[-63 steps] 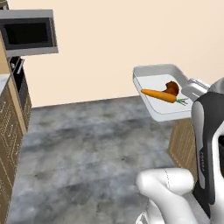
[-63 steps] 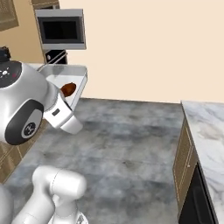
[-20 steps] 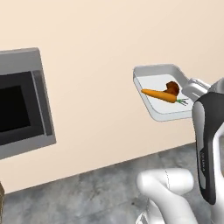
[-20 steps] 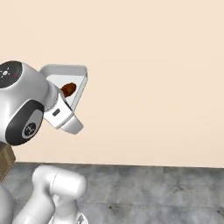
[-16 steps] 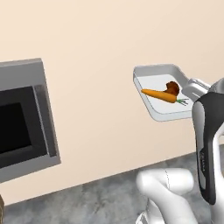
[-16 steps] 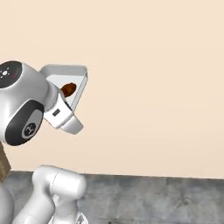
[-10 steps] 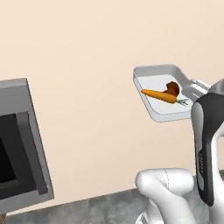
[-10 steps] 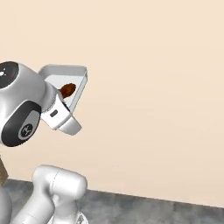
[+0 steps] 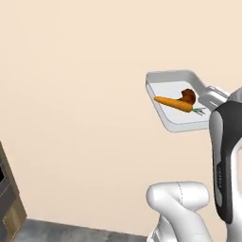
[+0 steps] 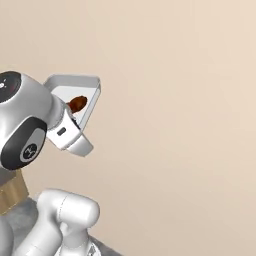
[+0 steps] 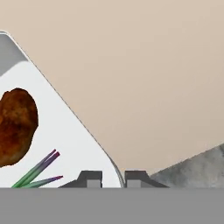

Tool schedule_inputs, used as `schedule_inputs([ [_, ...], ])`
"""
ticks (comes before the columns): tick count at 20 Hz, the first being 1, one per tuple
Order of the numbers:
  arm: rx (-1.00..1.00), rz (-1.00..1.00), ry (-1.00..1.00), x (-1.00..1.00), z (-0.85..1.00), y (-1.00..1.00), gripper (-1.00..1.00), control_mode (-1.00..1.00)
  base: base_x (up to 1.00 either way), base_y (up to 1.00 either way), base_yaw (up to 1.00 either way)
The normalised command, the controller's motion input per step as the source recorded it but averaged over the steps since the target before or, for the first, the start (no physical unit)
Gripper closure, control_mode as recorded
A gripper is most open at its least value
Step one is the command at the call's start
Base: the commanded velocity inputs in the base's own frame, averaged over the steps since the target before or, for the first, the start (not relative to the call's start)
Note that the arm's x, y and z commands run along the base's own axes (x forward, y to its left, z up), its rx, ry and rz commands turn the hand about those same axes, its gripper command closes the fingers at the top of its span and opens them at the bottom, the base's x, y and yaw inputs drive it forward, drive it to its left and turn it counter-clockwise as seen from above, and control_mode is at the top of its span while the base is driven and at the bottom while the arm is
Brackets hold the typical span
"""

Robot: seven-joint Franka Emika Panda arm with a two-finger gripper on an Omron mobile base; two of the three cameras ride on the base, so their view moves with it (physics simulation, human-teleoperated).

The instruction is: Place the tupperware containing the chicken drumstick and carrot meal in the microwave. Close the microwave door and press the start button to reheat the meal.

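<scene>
Left base view: tupperware (image 9: pixel 179 124) carried high in the air at about 2 o'clock of the picture, in front of a bare beige wall (image 9: pixel 75 94). Inside, carrot (image 9: pixel 173 103) lying across the tray with chicken drumstick (image 9: pixel 188 96) touching its thick end at the 1 o'clock side. Held at the tray's 3 o'clock rim, where the white arm meets it. A sliver of wooden cabinet (image 9: pixel 10 208) at 8 o'clock.

Right base view: same tray at 10 o'clock, tilted edge-on, drumstick just visible inside, rim disappearing behind the wrist.

Hand view: gripper (image 11: pixel 113 178) at 6 o'clock, two dark tips standing close on either side of the tray's rim, pinching it. Drumstick at 9 o'clock, green carrot top at 7 o'clock, grey floor (image 11: pixel 192 168) at 4 o'clock.

Judged step: transport of the meal toward the microwave, placement not yet done. Next move likely calls for bringing the microwave's open cavity squarely ahead, then sliding the tray in level, so nothing rolls off, before letting go.
</scene>
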Motion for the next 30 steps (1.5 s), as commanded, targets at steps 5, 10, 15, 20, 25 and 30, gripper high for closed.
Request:
schedule_inputs([
  [5, 0.0, 0.0, 0.0, 0.0, 0.0, 0.0, 1.0, 1.0, 0.62, -0.49, 0.77],
  [10, 0.0, 0.0, 0.0, 0.0, 0.0, 0.0, 1.0, 1.0, 0.61, -0.42, 0.82],
  [15, 0.0, 0.0, 0.0, 0.0, 0.0, 0.0, 1.0, 1.0, 0.65, -0.49, 0.79],
  [20, 0.0, 0.0, 0.0, 0.0, 0.0, 0.0, 1.0, 1.0, 0.69, -0.42, 0.8],
  [25, 0.0, 0.0, 0.0, 0.0, 0.0, 0.0, 1.0, 1.0, 0.89, -0.46, 0.75],
  [30, 0.0, 0.0, 0.0, 0.0, 0.0, 0.0, 1.0, 1.0, 0.79, -0.44, 0.28],
])
